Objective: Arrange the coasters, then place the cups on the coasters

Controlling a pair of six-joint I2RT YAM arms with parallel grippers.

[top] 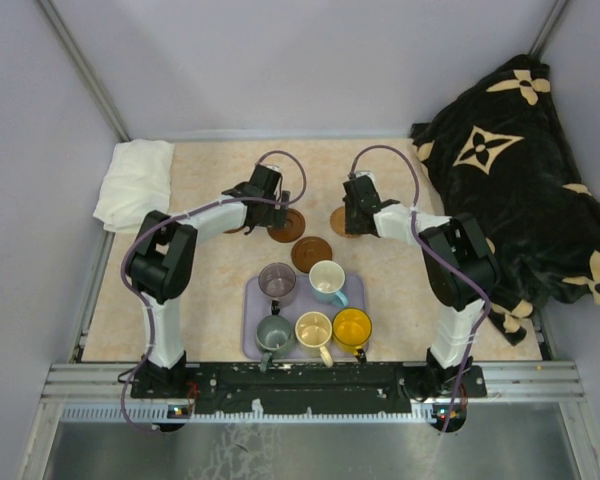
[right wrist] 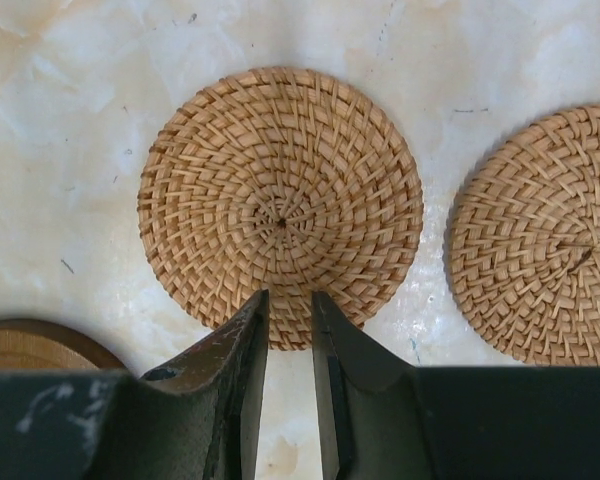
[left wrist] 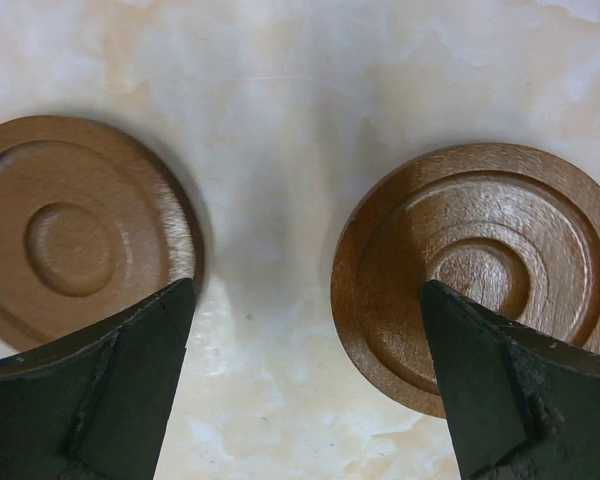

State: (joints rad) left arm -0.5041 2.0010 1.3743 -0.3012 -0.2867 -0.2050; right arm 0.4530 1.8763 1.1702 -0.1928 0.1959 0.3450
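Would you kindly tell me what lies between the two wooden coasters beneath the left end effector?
Only bare marbled tabletop, seen in the left wrist view, separates the left wooden coaster from the right wooden coaster.

A folded white cloth [top: 135,183] lies at the upper left corner of the marbled beige bench [top: 215,310]. A black blanket [top: 520,190] with cream flower shapes is heaped along the right side. A lavender tray [top: 357,291] sits low in the centre, just above the metal rail [top: 80,385].
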